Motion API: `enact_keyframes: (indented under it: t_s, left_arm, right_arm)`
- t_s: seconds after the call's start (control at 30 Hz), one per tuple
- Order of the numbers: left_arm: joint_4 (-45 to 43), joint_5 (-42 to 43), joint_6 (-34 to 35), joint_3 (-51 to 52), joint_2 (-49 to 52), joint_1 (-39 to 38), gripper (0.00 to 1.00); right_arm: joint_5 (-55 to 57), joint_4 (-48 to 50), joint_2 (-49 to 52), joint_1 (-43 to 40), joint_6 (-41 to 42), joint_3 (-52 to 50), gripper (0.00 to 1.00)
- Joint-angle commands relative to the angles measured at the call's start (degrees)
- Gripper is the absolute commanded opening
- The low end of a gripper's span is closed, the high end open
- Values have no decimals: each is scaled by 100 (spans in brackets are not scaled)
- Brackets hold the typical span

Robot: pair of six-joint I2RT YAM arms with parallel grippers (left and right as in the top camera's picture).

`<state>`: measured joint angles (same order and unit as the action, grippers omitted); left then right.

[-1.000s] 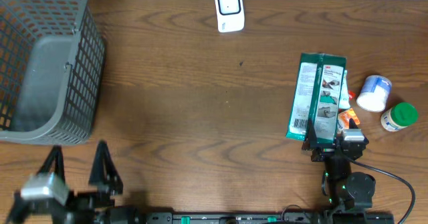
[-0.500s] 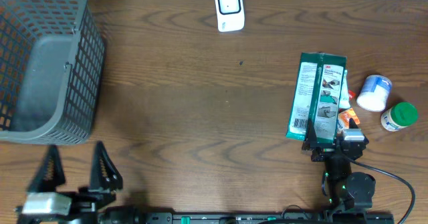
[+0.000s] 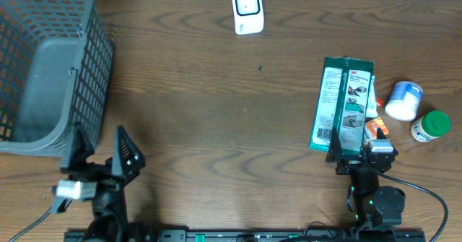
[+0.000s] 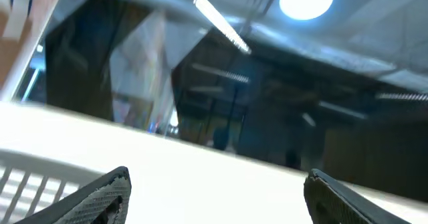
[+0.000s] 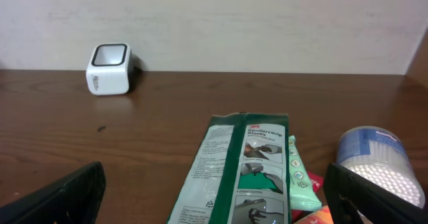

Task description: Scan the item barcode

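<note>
Dark wood-grain table (image 3: 216, 112) is carrying everything. Grey mesh basket (image 3: 97, 76) is sitting at the far left corner. Small white scanner (image 3: 247, 9) is standing at the far edge, mid-width. On the right, a green-and-white flat package (image 3: 343, 105) is lying lengthwise, small packets (image 3: 374, 130) touching its right side, with a white tub (image 3: 403, 100) and green-capped jar (image 3: 431, 125) just beyond.

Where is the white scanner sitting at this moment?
In the overhead view the white scanner stands at the table's far edge, near the middle, well left of the green package.
</note>
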<state>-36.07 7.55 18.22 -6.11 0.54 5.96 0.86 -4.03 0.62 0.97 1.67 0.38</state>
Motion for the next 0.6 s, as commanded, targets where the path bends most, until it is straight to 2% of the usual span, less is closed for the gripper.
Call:
enact_keyframes:
  t_s: [0.0, 0.13, 0.4, 0.57]
  left_arm:
    - [-39, 31, 55, 398, -39, 9, 84]
    - [264, 28, 55, 588, -42, 9, 84]
    - [2747, 42, 55, 588, -42, 9, 84]
    - [3510, 81, -81, 588, -42, -39, 84]
  right_arm:
    - [-28, -24, -31, -61, -87, -9, 99]
    - [-28, -24, -31, -61, -87, -7, 99]
    - [-28, -24, -31, -61, -87, -7, 99]
    - [-28, -24, -31, -61, -87, -7, 99]
